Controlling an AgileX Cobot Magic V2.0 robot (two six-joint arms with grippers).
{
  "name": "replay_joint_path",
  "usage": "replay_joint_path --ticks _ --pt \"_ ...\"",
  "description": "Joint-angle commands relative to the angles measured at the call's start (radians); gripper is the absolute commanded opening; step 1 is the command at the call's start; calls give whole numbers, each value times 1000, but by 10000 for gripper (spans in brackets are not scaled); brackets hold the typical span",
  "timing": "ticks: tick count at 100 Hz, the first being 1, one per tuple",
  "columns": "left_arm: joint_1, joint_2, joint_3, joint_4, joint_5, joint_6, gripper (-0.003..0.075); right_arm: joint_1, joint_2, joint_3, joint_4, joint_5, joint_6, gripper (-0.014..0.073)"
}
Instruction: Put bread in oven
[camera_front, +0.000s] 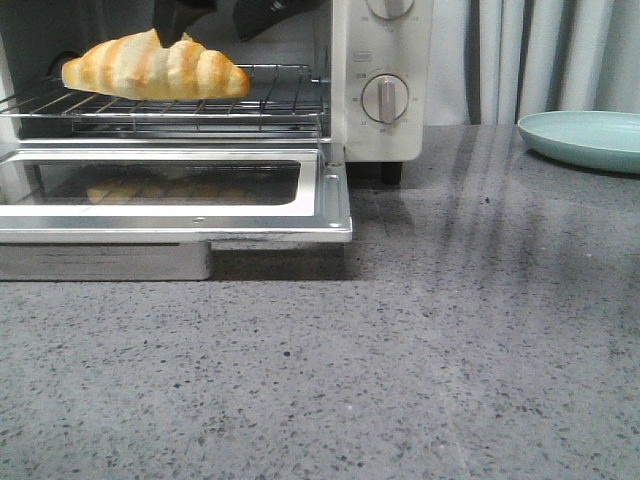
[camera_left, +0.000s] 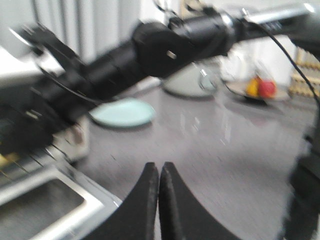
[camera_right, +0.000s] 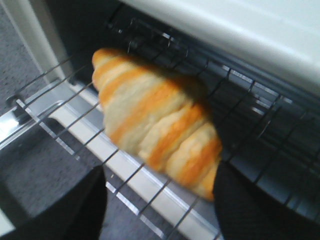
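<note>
The bread (camera_front: 155, 68), golden-orange with cream stripes, lies lengthwise on the wire rack (camera_front: 285, 98) of the white oven (camera_front: 385, 60), whose glass door (camera_front: 330, 200) is folded down open. My right gripper (camera_front: 215, 22) hangs just above the bread inside the oven mouth. In the right wrist view the right gripper (camera_right: 160, 210) is open, its fingers spread either side of the bread (camera_right: 155, 125), with one finger close to the bread's tapered end. My left gripper (camera_left: 159, 172) is shut and empty above the grey table beside the door corner (camera_left: 60, 200). It is outside the front view.
A teal plate (camera_front: 585, 138) sits at the back right of the table (camera_front: 400, 350); it also shows in the left wrist view (camera_left: 122, 112). My right arm (camera_left: 150, 50) crosses that view. A dish of fruit (camera_left: 260, 90) stands far off.
</note>
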Motion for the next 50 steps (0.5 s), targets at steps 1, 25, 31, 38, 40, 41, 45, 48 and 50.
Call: replay_joint_path --ticks 1,25,31,38,40,41,45,48,50 --pt "3 -49 -33 -33 -140 -12 -22 39 -106 -14 19 62 -9 164" --pt "3 -173 -31 169 -300 -16 -22 225 -437 187 -77 7 -23 -67" --pt "3 -176 -27 177 -289 -18 -22 244 -560 253 -116 -13 -23 -67" --pt "3 -176 -15 175 -284 -18 -22 244 -699 322 -144 1 -23 -67" --pt "3 -176 -10 175 -286 -18 -22 240 -741 341 -158 14 -23 -67" --pt "3 -176 -7 175 -286 -18 -22 240 -769 355 -168 24 -23 -67" --pt "3 -176 5 175 -286 -18 -22 238 -841 389 -209 58 -23 -67" --pt "3 -176 14 173 -288 -18 -22 238 -913 423 -235 95 -23 -67" --pt "3 -176 22 173 -289 -18 -22 238 -956 436 -254 110 -23 -67"
